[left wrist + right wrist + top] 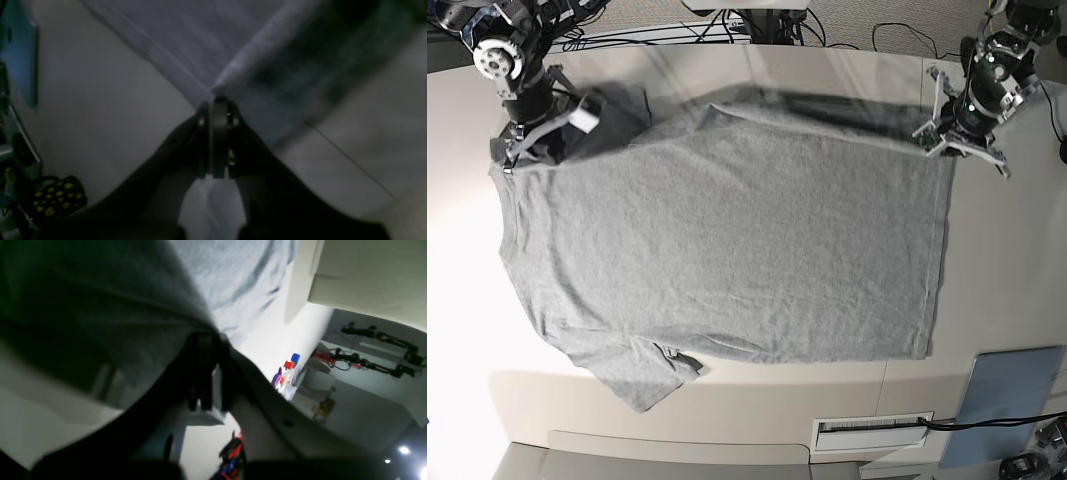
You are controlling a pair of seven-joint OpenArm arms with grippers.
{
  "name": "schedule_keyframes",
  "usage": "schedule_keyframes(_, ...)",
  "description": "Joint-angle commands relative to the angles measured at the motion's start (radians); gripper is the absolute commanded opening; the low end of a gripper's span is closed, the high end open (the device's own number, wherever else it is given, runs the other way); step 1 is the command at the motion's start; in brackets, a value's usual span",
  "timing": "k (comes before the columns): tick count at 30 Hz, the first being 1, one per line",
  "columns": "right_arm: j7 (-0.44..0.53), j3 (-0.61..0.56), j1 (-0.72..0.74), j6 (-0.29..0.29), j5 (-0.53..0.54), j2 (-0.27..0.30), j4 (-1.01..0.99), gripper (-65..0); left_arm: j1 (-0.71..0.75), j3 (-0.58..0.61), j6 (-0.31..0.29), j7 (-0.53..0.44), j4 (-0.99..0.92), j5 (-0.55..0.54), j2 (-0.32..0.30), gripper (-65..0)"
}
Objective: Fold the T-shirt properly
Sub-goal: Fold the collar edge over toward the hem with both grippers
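T-shirt (pixel 727 260): grey, plain side up, spread wide over the middle of the bench; the neck end is toward 9 o'clock in the base view and the hem toward 3 o'clock.
Near sleeve (pixel 642 370): lies flat at about 7 o'clock, with a small folded tip beside it.
Far edge: lifted well off the bench between 11 and 1 o'clock, and a shadow lies under it.
Left claw (pixel 952 135): at 2 o'clock in the base view, at the hem corner; in the left wrist view its two fingers are pressed together on a pinch of the grey cloth (pixel 233 66).
Right claw (pixel 527 140): at 10 o'clock in the base view, at the shoulder corner; in the right wrist view it is clamped on bunched cloth (pixel 133 306) that hangs over it.
Bench (pixel 997 290): pale beige, with a seam line near the front edge.
Blue-grey pad (pixel 1012 400): lies on the bench at 4 o'clock, apart from the T-shirt.
White vent slot (pixel 872 430): at 5 o'clock, in the front strip of the bench.
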Motion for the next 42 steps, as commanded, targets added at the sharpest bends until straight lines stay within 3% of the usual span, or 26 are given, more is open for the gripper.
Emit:
schedule_keyframes(1, 0.016, 0.008, 0.018, -0.017, -0.006, 0.014, 0.013, -65.0, -0.014, -0.008, 0.011, -0.018, 0.002, 0.003, -0.004, -65.0)
schedule_keyframes(7, 0.082, 0.004, 0.123, -0.024, 0.051, 0.007, -0.076, -65.0, -0.088, -0.008, 0.008, -0.054, -0.09, 0.003, 0.078, -65.0)
schedule_keyframes(13, 0.111, 0.004, 0.224, -0.024, 0.127, -0.056, -0.177, -65.0, -0.159, -0.008, 0.008, -0.096, -0.183, 0.004, 0.126, -65.0)
schedule_keyframes(15, 0.112, 0.004, 0.248, -0.024, 0.136, -0.077, -0.21, -65.0, -0.185, -0.008, 0.043, -0.093, -0.208, 0.004, 0.136, -65.0)
schedule_keyframes(18, 0.113, 0.004, 0.272, -0.024, 0.139, -0.094, -0.257, -65.0, -0.22, -0.008, 0.108, -0.092, -0.23, 0.004, 0.141, -65.0)
schedule_keyframes(42, 0.127, 0.004, 0.349, -0.048, 0.157, -0.101, -0.332, -65.0, -0.302, -0.008, 0.1, -0.146, -0.275, -0.029, 0.161, -65.0)
